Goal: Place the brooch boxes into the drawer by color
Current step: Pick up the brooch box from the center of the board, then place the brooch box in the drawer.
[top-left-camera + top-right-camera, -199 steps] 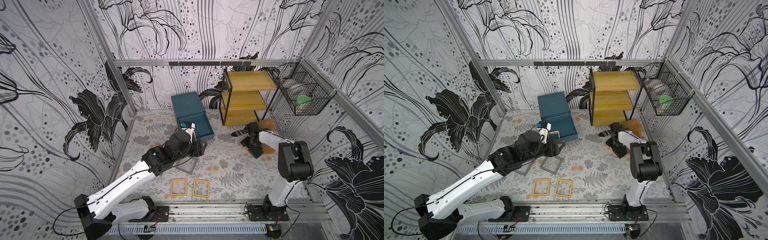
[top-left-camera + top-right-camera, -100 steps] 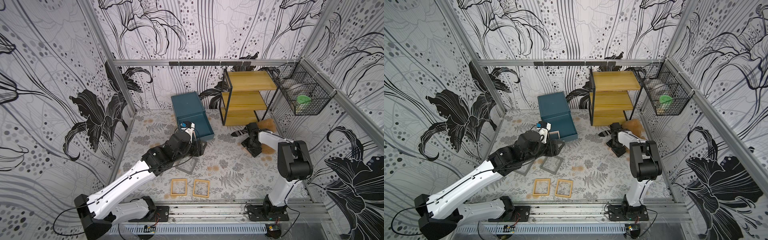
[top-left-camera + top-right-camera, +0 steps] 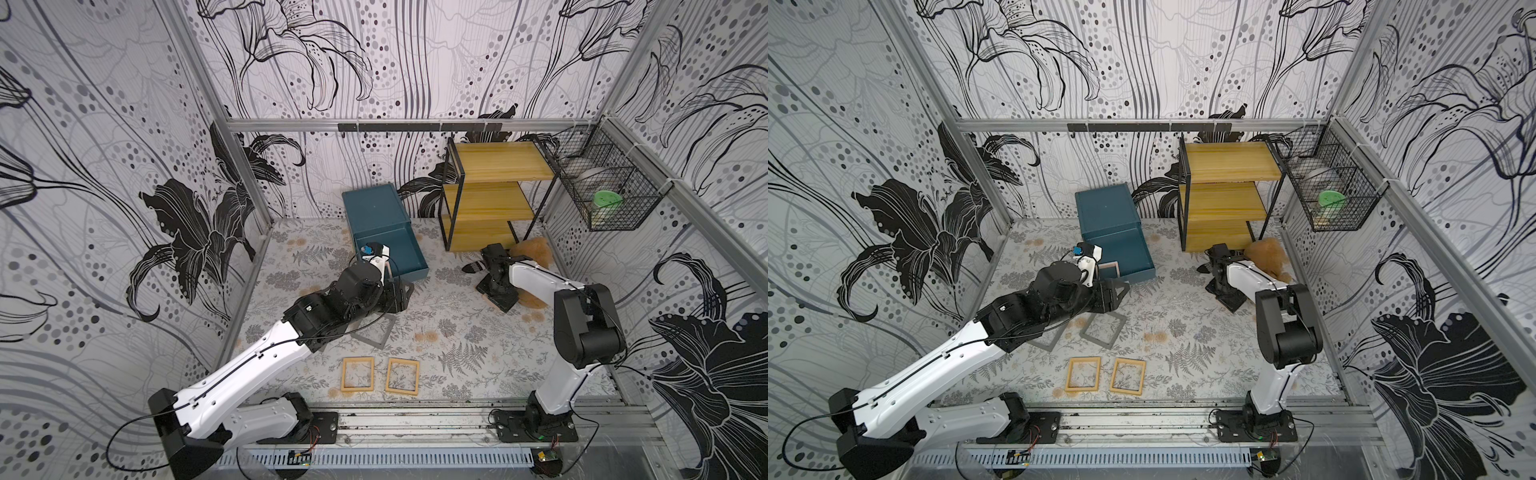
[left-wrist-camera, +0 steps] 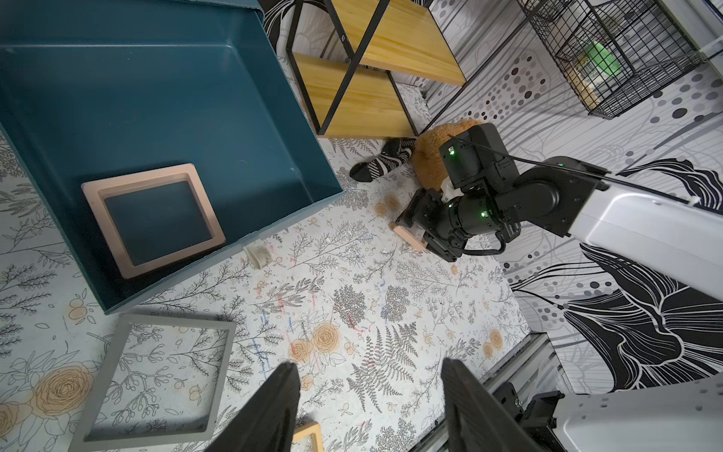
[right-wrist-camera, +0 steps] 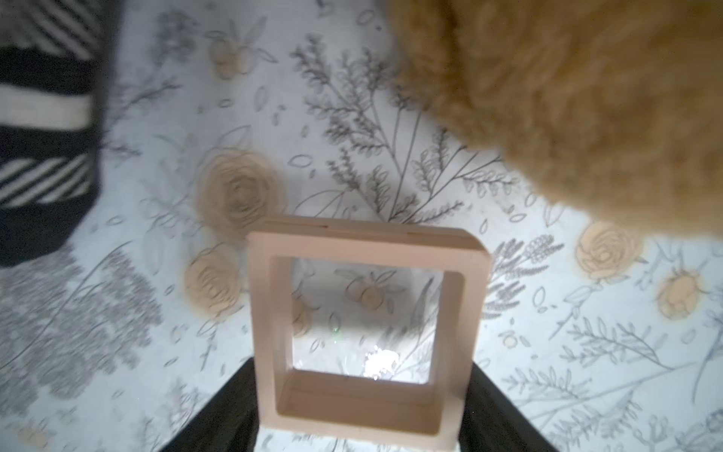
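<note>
The teal drawer [image 3: 409, 249] [image 4: 234, 98] stands pulled out, with one pale pink brooch box [image 4: 152, 219] [image 3: 1108, 269] lying flat inside. My left gripper [image 4: 369, 364] [image 3: 401, 291] hovers open and empty just in front of it. Another pink brooch box [image 5: 367, 325] [image 4: 410, 236] stands on edge on the floor by the plush, with my right gripper [image 3: 500, 297] shut on its two sides. Two grey boxes [image 3: 1102, 328] [image 3: 1050, 338] lie under the left arm. Two yellow boxes [image 3: 357, 374] [image 3: 402, 376] lie side by side near the front rail.
A yellow shelf rack [image 3: 490, 195] stands at the back right, with a wire basket [image 3: 602, 195] on the right wall. A brown plush [image 3: 532, 249] and a striped sock [image 4: 383, 160] lie close around the right gripper. The teal chest [image 3: 372, 203] stands behind the drawer.
The right gripper's jaws have come in onto the pink box standing on edge. The left arm and the other boxes have stayed in place.
</note>
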Controlling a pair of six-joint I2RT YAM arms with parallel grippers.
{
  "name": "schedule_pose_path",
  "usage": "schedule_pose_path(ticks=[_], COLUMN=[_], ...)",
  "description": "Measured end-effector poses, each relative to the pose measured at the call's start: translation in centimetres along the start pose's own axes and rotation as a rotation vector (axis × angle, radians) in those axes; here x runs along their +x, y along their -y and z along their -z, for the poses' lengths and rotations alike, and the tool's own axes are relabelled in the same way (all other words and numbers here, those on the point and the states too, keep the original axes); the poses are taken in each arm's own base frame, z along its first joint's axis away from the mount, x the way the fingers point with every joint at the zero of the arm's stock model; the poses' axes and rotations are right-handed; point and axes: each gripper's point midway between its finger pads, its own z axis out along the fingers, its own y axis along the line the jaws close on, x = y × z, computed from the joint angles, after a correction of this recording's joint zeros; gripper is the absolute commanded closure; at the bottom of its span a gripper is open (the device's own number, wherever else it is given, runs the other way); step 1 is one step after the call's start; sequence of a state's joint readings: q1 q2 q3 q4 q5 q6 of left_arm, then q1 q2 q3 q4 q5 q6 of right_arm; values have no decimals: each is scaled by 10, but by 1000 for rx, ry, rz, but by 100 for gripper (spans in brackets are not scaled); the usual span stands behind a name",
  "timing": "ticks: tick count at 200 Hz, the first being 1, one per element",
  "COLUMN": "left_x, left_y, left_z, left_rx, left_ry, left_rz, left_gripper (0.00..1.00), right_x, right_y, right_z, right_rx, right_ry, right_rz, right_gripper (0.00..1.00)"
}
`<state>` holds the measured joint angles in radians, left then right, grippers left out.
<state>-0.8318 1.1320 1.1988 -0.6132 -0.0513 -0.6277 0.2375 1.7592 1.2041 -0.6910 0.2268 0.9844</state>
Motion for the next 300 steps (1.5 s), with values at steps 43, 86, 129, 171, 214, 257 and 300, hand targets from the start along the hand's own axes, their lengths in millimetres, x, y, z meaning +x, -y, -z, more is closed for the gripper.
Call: schedule_pose_path(ticks=[43, 86, 129, 171, 214, 257, 300], left_x=[-4, -18, -32, -38, -49, -50, -49], left_y=[-12, -32, -58, -76, -90, -94, -95], left_z=[3, 8, 18, 34, 54, 54, 55], left_rx=[-68, -154, -230, -295, -340, -356, -361], left_ry=[24, 72, 125, 179, 263, 273, 268], left_rz=[13, 72, 157, 224, 292, 304, 302], left_gripper=[37, 37, 37, 37, 37, 37, 37], right_x=[-9, 5, 34, 58, 83, 88, 98], right_y=[-42, -106, -158, -195, -230, -260, -265], right_z=[81, 160, 210, 227, 229, 215, 194], right_rx=[-170, -355, -466, -511, -534, -515, -464], right_ry=[162, 283, 333, 334, 307, 268, 210], right_rz=[168, 423, 630, 754, 834, 858, 890], right_gripper=[53, 53, 53, 54, 55, 55, 55])
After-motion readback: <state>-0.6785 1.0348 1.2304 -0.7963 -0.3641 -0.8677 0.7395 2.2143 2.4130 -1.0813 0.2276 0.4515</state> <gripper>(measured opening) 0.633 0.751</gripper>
